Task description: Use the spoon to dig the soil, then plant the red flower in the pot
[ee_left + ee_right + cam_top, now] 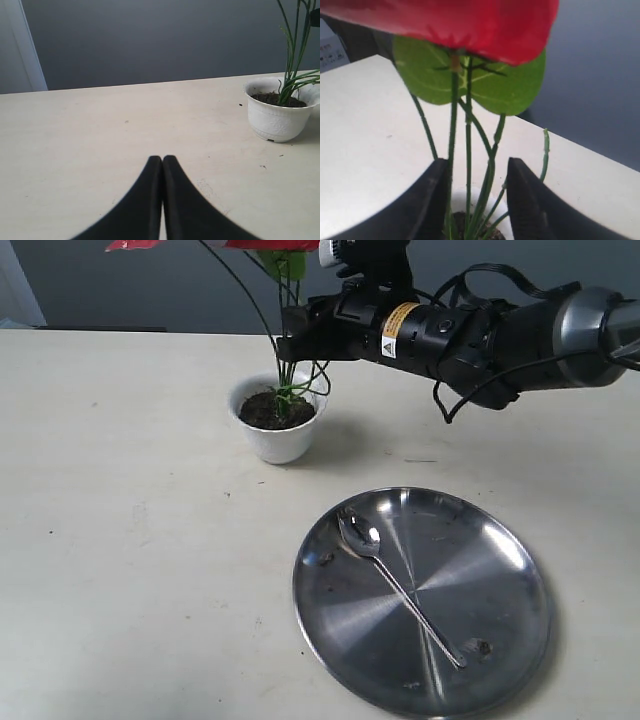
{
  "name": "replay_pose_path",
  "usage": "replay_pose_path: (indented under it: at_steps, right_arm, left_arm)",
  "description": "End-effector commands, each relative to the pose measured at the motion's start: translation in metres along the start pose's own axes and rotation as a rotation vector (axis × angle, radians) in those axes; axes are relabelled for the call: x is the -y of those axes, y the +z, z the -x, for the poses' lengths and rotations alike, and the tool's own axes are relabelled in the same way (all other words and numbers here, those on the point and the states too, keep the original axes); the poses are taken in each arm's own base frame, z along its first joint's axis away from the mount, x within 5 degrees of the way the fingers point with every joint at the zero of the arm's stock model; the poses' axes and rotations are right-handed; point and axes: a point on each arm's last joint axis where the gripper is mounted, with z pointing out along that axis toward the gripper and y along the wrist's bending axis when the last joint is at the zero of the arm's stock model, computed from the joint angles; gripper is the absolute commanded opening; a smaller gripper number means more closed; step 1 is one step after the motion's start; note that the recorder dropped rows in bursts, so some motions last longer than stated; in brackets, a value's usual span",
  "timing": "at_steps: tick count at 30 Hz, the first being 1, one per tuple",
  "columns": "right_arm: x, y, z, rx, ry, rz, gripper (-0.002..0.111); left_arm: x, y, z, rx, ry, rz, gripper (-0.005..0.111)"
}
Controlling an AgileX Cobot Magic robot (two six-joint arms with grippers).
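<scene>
The red flower (283, 340) stands upright in the white pot (280, 445), its green stems rooted in the dark soil (268, 412). My right gripper (292, 342) is open just above the pot's mouth, with the stems between its two fingers. In the right wrist view the gripper (476, 165) straddles the stems (468, 150) under a red bloom (470, 25) and green leaf (512, 92); one stem lies against a finger. The spoon (395, 585) rests on the steel plate (505, 540). My left gripper (162, 159) is shut and holds nothing, high over the table, well away from the pot (277, 120).
The large round steel plate sits at the front right, with a few crumbs of soil on it. The right arm (480, 330) stretches across the back right above the table. A grey wall (150, 40) runs behind the table's far edge.
</scene>
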Motion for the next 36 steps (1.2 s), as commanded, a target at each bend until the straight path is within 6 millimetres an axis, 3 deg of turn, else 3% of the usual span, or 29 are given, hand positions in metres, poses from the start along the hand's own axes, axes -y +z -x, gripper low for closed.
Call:
replay_pose_path:
  at_steps: [1,8,12,15,17,22,27,32,36]
  right_arm:
    - [-0.001,-0.006,0.003,-0.040,-0.057,0.005,0.038]
    - [-0.001,-0.008,0.003,-0.056,-0.035,0.002,0.038]
    - [-0.007,-0.026,0.004,-0.051,-0.030,0.016,0.037]
    - [-0.013,-0.053,0.007,-0.049,-0.042,0.017,0.021]
    - [-0.018,-0.074,0.013,-0.040,-0.045,0.007,-0.001]
    - [-0.019,-0.132,0.029,-0.073,0.026,-0.134,0.000]
    - [-0.022,-0.186,0.031,-0.143,0.020,-0.257,0.000]
    - [-0.029,-0.227,0.039,-0.082,0.112,-0.296,0.000]
    - [-0.032,-0.244,0.048,-0.028,0.130,-0.303,0.000]
  left_arm:
    - [0.000,-0.001,0.001,0.007,-0.003,-0.003,0.000]
    - [0.000,-0.001,0.001,0.007,-0.003,-0.003,0.000]
    - [0.000,-0.001,0.001,0.007,-0.003,-0.003,0.000]
    - [0.000,-0.001,0.001,0.007,-0.003,-0.003,0.000]
    - [0.000,-0.001,0.001,0.007,-0.003,-0.003,0.000]
    - [0.000,-0.001,0.001,0.007,-0.003,-0.003,0.000]
    - [0.000,-0.001,0.001,0.007,-0.003,-0.003,0.000]
    - [0.000,-0.001,0.001,0.007,-0.003,-0.003,0.000]
    - [0.000,-0.001,0.001,0.007,-0.003,-0.003,0.000]
